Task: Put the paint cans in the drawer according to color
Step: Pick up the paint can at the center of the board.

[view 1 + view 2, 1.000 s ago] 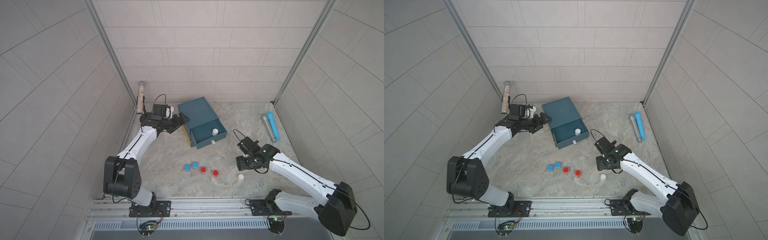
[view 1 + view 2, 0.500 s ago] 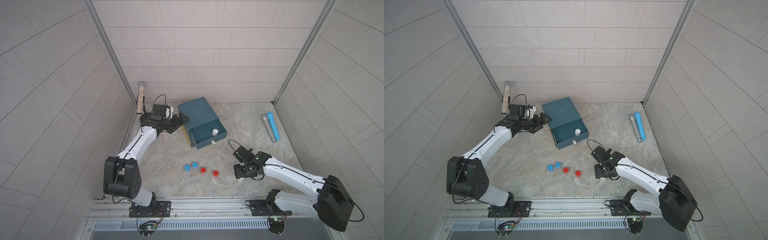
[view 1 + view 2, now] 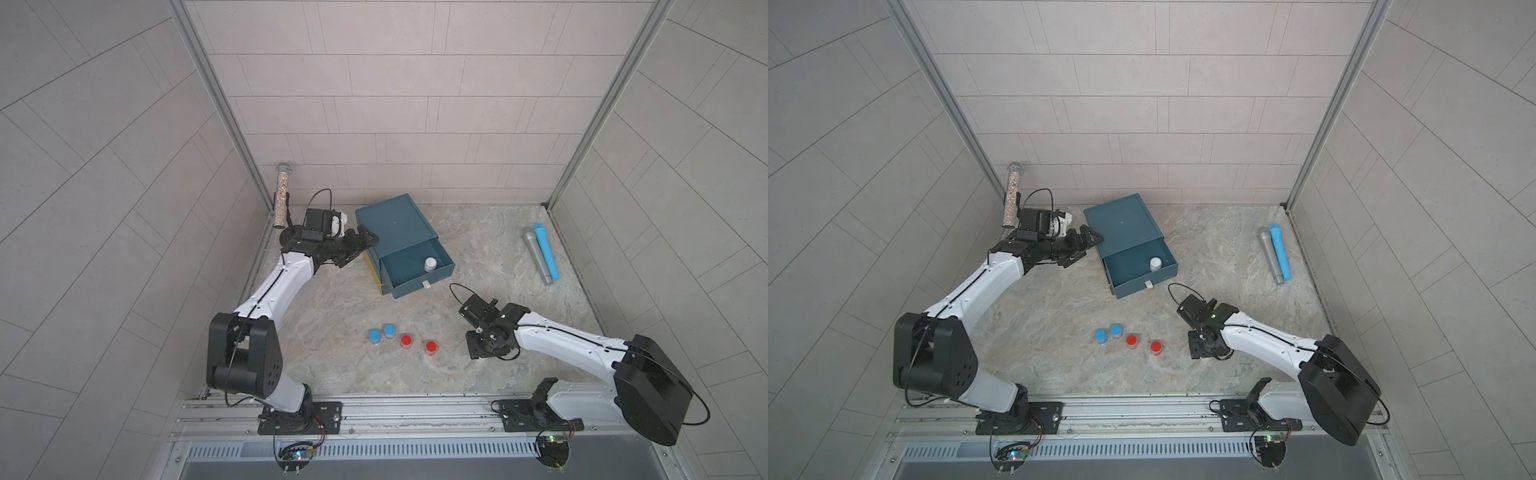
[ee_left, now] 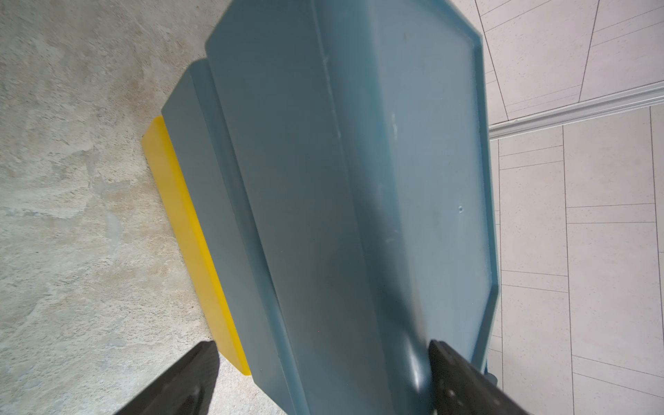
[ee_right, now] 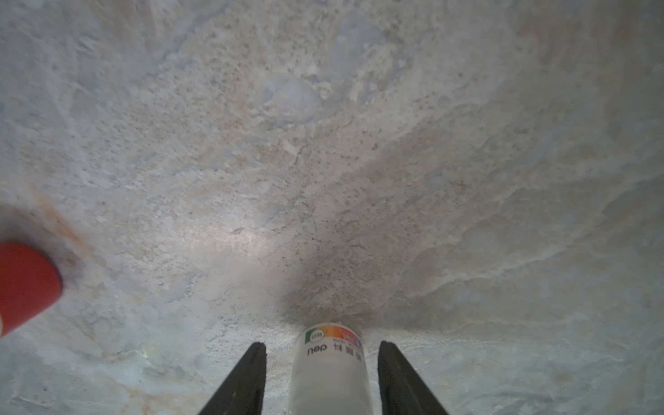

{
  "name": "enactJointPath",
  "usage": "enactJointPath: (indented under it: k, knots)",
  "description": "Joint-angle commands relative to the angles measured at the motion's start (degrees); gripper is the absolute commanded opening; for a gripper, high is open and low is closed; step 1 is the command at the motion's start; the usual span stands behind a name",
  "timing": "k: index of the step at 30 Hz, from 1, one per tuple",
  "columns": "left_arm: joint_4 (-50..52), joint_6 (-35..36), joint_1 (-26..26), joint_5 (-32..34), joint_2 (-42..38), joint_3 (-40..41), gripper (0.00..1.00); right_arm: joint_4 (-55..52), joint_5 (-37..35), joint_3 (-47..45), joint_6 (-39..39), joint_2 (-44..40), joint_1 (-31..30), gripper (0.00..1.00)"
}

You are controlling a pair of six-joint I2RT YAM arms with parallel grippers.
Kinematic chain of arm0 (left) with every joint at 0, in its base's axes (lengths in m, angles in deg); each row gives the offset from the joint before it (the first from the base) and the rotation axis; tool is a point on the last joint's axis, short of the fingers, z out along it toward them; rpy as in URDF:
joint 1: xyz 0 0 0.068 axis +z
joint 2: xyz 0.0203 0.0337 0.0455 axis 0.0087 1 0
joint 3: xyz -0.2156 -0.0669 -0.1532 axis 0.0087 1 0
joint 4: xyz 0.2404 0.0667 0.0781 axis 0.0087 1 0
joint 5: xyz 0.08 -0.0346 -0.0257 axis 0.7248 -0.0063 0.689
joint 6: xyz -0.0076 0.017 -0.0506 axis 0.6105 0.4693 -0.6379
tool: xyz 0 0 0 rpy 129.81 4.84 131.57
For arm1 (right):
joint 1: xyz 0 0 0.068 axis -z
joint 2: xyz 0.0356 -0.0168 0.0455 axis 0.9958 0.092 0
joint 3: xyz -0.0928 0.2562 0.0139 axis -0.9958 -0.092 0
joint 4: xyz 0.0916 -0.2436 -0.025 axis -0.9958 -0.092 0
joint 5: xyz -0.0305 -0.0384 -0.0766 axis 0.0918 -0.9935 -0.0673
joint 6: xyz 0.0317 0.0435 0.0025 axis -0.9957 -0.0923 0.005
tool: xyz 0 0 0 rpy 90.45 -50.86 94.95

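The blue drawer [image 3: 419, 286] stands pulled out of its cabinet [image 3: 395, 222], with one white paint can [image 3: 430, 263] inside. Two blue paint cans [image 3: 375, 335] [image 3: 389, 331] and two red ones [image 3: 406, 340] [image 3: 431, 346] stand in a row on the table. My right gripper [image 5: 323, 344] is open and low, straddling a second white paint can [image 5: 328, 370], with a gap on each side. That can is hidden under the gripper [image 3: 482, 351] in both top views. My left gripper [image 4: 322, 345] is open across the cabinet's rear corner [image 4: 359, 179].
A silver microphone [image 3: 538, 257] and a blue one [image 3: 546, 251] lie at the far right. A glittery microphone [image 3: 281, 195] leans on the left wall. A yellow slab [image 4: 190, 233] shows under the cabinet. A red can [image 5: 25, 284] stands beside my right gripper.
My right gripper came down over the white can standing right of the red ones, hiding it from above, and its jaws have narrowed. The left arm has stayed put.
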Motion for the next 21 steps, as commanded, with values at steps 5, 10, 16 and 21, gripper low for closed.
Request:
enactJointPath:
  k: [5, 10, 16, 21]
  knots:
    - [3.1, 0.4, 0.5, 1.2, 0.7, -0.5, 0.96, -2.1, -2.8, -0.4, -0.5, 1.5, -0.9, 0.47]
    - [3.2, 0.3, 0.6, 1.4, 0.7, -0.4, 0.97, -2.7, -3.6, -0.7, -0.4, 1.4, -1.2, 0.47]
    - [3.2, 0.4, 0.6, 1.4, 0.7, -0.4, 0.97, -2.0, -3.3, -0.8, -0.9, 1.3, -1.6, 0.24]
    - [3.2, 0.4, 0.6, 1.5, 0.7, -0.4, 0.97, -3.8, -3.8, 0.6, -0.9, 0.0, -1.7, 0.18]
